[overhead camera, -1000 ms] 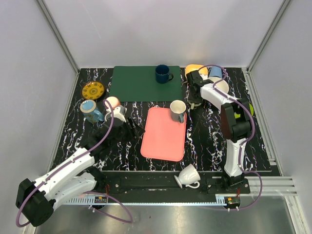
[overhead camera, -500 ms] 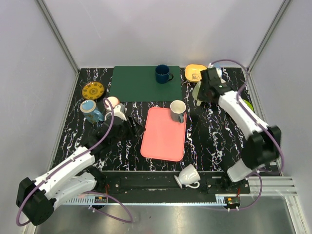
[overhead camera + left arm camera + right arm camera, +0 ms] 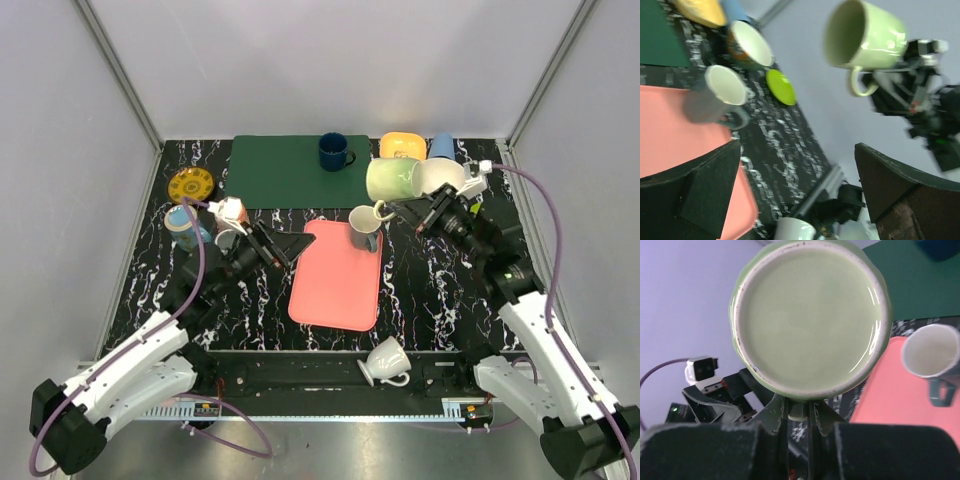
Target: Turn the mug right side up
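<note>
Item: pale green glazed ceramic mug (image 3: 392,180), held in the air over the back right of the black marbled bench (image 3: 430,290), lying sideways, mouth facing left.
Right end effector (image 3: 798,414): clamped on the mug's handle.
Left end effector (image 3: 278,245): jaws spread wide, empty, at the back left corner of the pink rectangular tray (image 3: 335,290).

The top external camera sits high above the near edge, behind the arm bases. It looks down and toward the far wall, taking in the whole table (image 3: 440,290) from well back. The left wrist camera is raised on the left side, rolled sideways, and faces right across the pink tray (image 3: 665,135) toward the right arm (image 3: 920,95). The right wrist camera is raised on the right side and faces left, toward the left arm (image 3: 710,390). It is so near the base of the pale green mug (image 3: 810,315) that the base fills most of its frame. All three views share that mug, the tray and the grey mug (image 3: 365,227).
</note>
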